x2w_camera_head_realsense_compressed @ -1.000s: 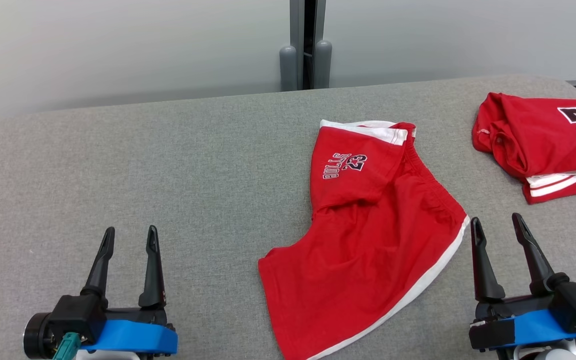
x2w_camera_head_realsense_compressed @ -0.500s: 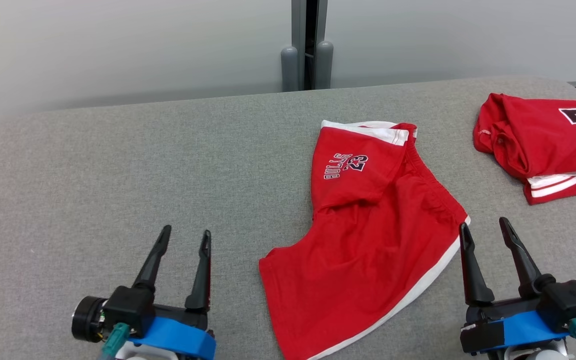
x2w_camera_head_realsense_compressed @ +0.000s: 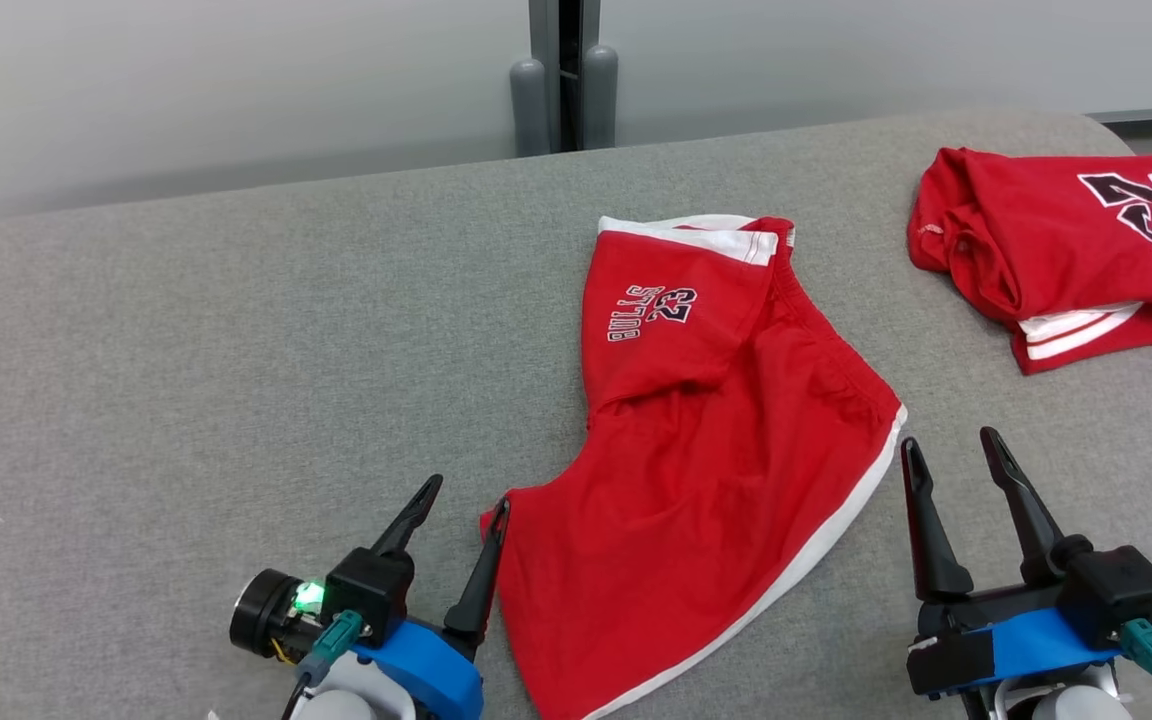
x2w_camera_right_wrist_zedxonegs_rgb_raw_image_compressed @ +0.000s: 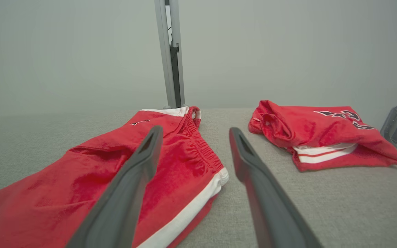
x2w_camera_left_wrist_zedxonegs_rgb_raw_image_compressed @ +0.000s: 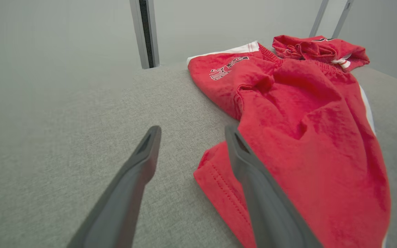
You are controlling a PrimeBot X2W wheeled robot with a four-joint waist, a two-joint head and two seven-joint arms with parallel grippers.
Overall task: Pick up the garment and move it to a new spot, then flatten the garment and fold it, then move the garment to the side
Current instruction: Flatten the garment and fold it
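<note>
We see red Bulls shorts (x2w_camera_head_realsense_compressed: 716,480) lying rumpled mid-worktop (x2w_camera_head_realsense_compressed: 236,350). Our left pincer (x2w_camera_head_realsense_compressed: 468,492), released, brackets their near-left hem corner. Our right pincer (x2w_camera_head_realsense_compressed: 948,440), also released, sits beside the white stripe. We judge pickup is starting; next, clench on cloth.

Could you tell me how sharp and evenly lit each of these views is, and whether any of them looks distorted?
Head view: soft, even light, no glare, shorts sharp, only faint shadows. Left wrist view: wide-angle stretch, left claw close and blurred, fabric weave crisp. Right wrist view: right claw soft, jersey in focus, wall hazy.
</note>
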